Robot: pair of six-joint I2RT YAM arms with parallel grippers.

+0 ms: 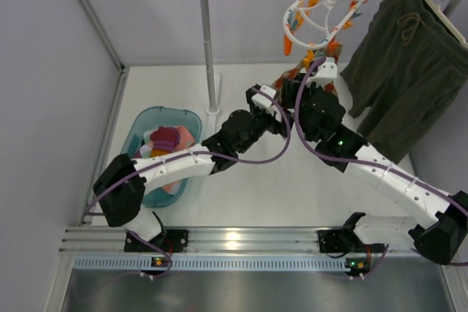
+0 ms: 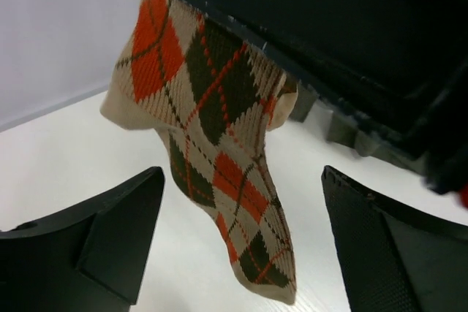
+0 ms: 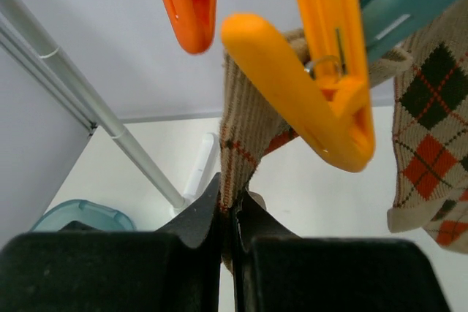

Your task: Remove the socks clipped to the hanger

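The white ring hanger (image 1: 322,12) hangs from the rail with orange and teal pegs. Below it, an orange peg (image 3: 322,85) clips a beige argyle sock (image 3: 245,129). My right gripper (image 3: 228,213) is shut on that sock's ribbed edge just under the peg. A second argyle sock (image 3: 431,144) hangs to the right. In the left wrist view an argyle sock (image 2: 219,129) dangles toe-down between the fingers of my left gripper (image 2: 243,177). That gripper is open and clear of the sock on both sides. Seen from above, both grippers meet under the hanger, left (image 1: 274,104) and right (image 1: 322,71).
A teal basket (image 1: 146,126) at the left holds several loose socks (image 1: 167,139). A large dark olive garment (image 1: 406,71) hangs on the rail at the right. The rack's upright pole (image 1: 208,42) stands just left of the hanger.
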